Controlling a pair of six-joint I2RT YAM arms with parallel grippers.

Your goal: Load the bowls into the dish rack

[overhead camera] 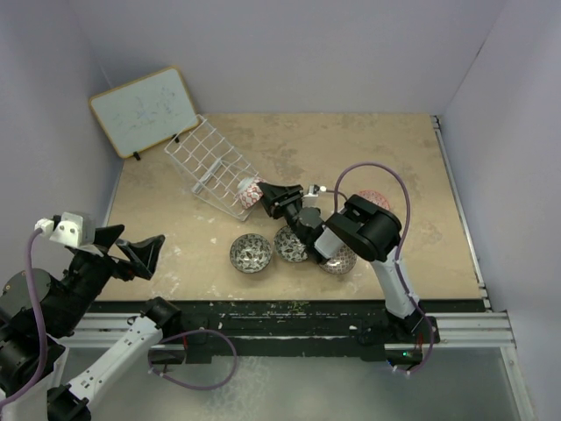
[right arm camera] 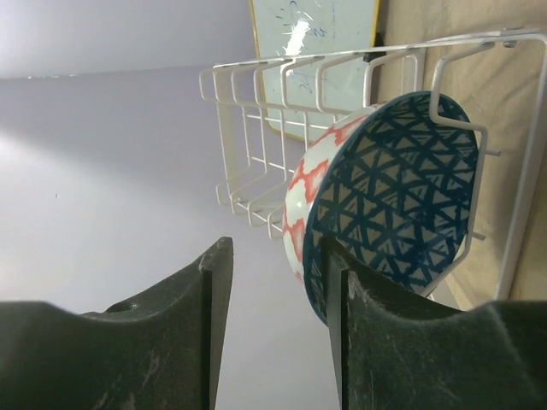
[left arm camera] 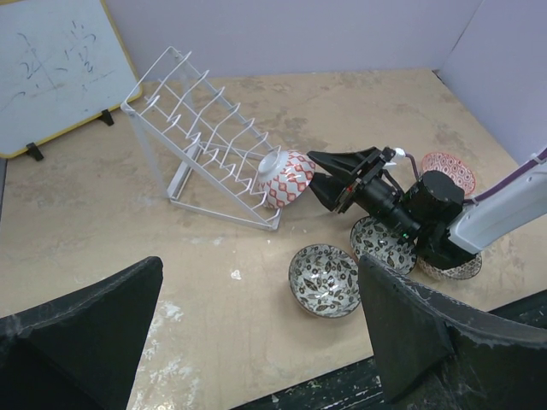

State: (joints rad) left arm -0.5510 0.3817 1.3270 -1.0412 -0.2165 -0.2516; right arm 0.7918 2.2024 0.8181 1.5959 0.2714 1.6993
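The dish rack [overhead camera: 206, 162] lies slanted on the table [overhead camera: 351, 158], its long axis running from the whiteboard [overhead camera: 145, 110] toward the middle. Five bowls are in view. One red-and-white bowl [overhead camera: 250, 193] stands on edge in the rack's end nearest the arms, its blue inside facing the right gripper [overhead camera: 267, 199], whose jaws are apart just beside its rim. Four bowls sit upright on the table: two grey-patterned ones [left arm camera: 323, 280] [left arm camera: 380, 241], one partly under the right arm [left arm camera: 449, 267], and one reddish bowl [left arm camera: 447, 169] behind it. The left gripper [overhead camera: 131, 246] hangs spread wide, holding nothing, at the near left edge.
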